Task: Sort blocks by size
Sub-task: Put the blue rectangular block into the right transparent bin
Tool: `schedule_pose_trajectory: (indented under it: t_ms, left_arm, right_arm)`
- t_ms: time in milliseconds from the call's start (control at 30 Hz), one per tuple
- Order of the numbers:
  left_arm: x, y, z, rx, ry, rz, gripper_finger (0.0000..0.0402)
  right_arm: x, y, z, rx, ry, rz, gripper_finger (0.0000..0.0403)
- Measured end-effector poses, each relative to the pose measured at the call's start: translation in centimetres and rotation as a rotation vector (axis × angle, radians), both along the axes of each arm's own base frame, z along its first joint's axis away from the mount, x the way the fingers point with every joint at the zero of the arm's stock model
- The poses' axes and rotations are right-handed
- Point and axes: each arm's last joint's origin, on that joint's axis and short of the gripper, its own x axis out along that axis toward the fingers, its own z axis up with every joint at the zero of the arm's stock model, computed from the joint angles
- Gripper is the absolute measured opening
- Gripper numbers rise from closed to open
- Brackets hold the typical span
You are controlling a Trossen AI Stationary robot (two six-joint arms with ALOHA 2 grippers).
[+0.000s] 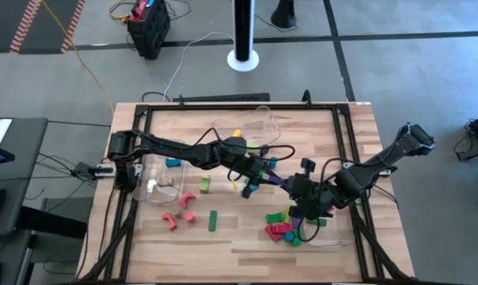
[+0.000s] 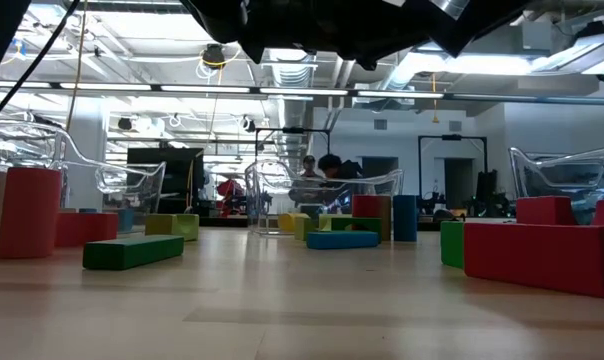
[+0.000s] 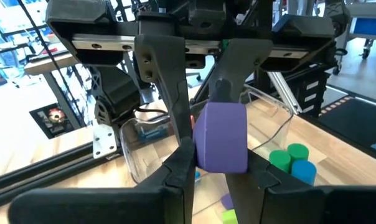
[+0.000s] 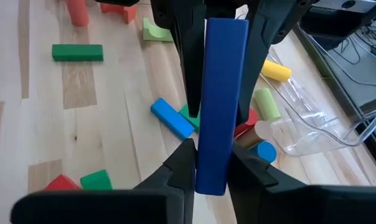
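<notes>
Two claws full | left gripper clamped on long purple bar, above table middle | right gripper clamped on same purple bar, bar pointing along fingers, over loose blocks by clear plastic bin

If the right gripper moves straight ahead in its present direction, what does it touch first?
Probably the left gripper, at the other end of the purple bar held in the right gripper; depth is uncertain.
</notes>
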Motion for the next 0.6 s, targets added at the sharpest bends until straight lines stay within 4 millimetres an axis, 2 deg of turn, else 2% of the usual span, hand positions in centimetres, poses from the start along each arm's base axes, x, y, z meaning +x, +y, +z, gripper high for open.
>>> schedule_pose_trajectory:
  t_ms: [300,600]
  left_arm:
    - [0.0,0.0,-0.3,0.001,0.029,0.004,0.0082]
    - [-0.1,0.6,-0.6,0.005,0.065,0.003,0.0161]
  right_arm:
    - [-0.6,-0.1,-0.4,0.032,0.043,-0.037,0.0097]
    - [-2.1,0.4,-0.8,0.049,0.099,-0.089,0.0097]
